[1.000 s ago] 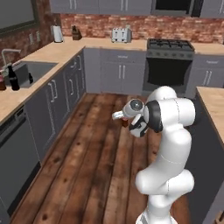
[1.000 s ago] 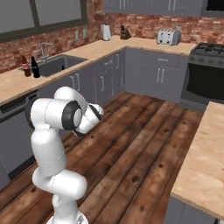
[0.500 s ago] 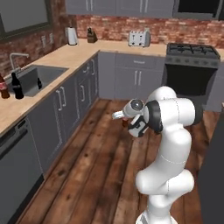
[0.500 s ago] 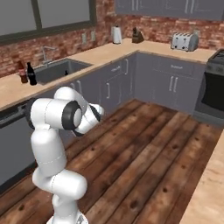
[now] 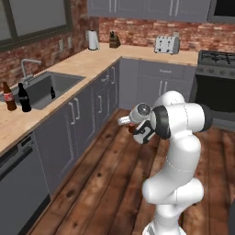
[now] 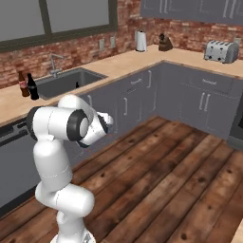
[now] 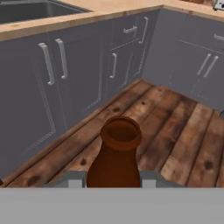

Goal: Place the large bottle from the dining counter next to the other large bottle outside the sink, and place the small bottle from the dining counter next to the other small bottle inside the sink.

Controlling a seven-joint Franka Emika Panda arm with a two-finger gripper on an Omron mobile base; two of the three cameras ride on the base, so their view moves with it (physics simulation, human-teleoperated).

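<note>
Bottle point(image 7: 115, 159), brown, pinched in gripper point(image 5: 134, 130) en route to sink point(image 5: 46, 88); best kept upright, set beside 2 counter bottles point(image 5: 17, 97) w/o bumping them.

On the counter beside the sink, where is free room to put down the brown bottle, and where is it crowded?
Bare counter runs from the sink to the paper towel roll. It looks crowded at the sink's near end, where two bottles stand side by side on the counter; a small bottle stands inside the basin.

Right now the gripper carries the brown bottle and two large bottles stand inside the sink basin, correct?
Not quite. The gripper does carry the brown bottle, but the two large bottles stand on the counter beside the sink, outside it, per the left base view.
</note>
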